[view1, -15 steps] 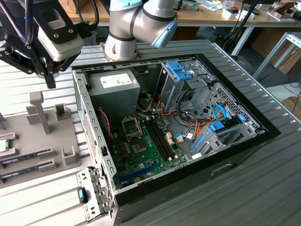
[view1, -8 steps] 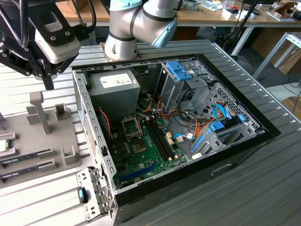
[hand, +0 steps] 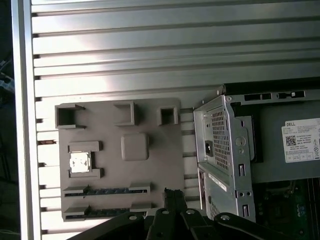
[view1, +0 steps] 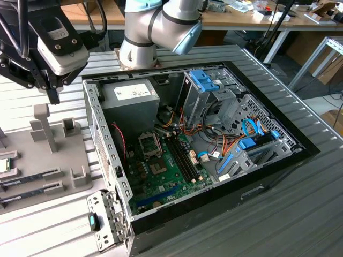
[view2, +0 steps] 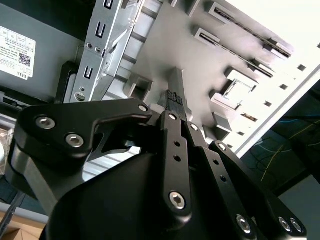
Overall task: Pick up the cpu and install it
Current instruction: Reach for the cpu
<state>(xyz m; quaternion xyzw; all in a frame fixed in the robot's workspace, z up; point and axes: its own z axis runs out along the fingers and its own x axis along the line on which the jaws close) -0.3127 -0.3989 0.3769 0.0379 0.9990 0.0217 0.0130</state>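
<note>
The cpu in grey tray, apart from claw.

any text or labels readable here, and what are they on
White sticker on the power supply: a DELL logo, plus a square code and fine print too small to read reliably.
The cpu in the grey tray: no legible marking on its metal top.
Nothing else carries readable print.

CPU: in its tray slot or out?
In. The cpu lies flat, silver top up, in its slot on the grey tray; the shut hand holds nothing.
</note>
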